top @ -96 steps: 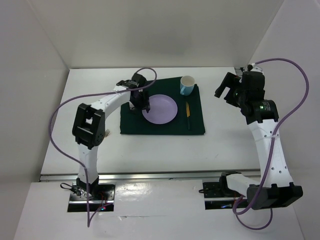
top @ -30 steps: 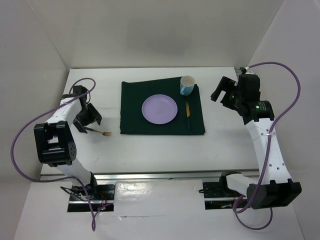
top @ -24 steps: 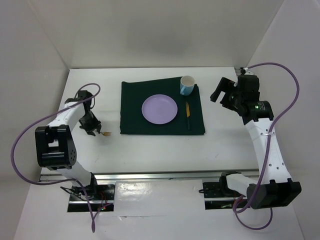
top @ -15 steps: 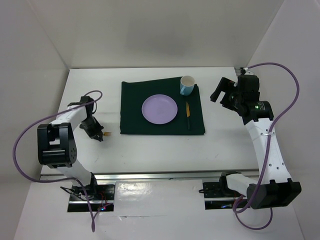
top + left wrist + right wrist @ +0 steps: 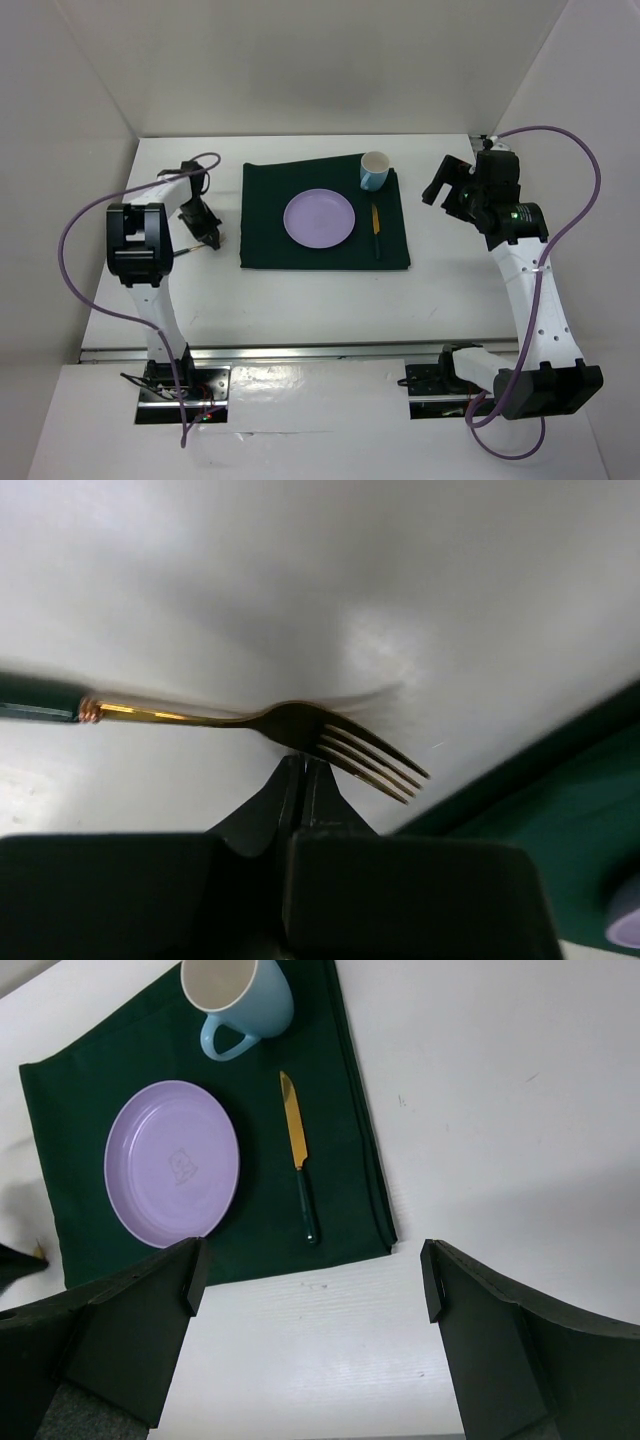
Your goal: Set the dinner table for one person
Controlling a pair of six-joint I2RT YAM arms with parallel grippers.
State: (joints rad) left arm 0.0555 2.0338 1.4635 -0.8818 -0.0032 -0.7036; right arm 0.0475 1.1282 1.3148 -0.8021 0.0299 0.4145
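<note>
White matte tabletop with metal rails, the dinner table (image 5: 300,300), boxed in by pale walls. The dark green cloth mat (image 5: 265,250) carries a lilac round plate (image 5: 319,218), light blue mug (image 5: 374,170) and gold knife with dark handle (image 5: 376,228).

- Left gripper (image 5: 303,770): closed at the head of the gold fork with dark green handle (image 5: 300,725), tines just beside the mat's left edge.
- Right gripper (image 5: 310,1260): spread wide, empty, off to the mat's right.

Risks: the grip is thin and off-centre, so the fork could pivot or slip. The tines could also snag the cloth and ruck it.
</note>
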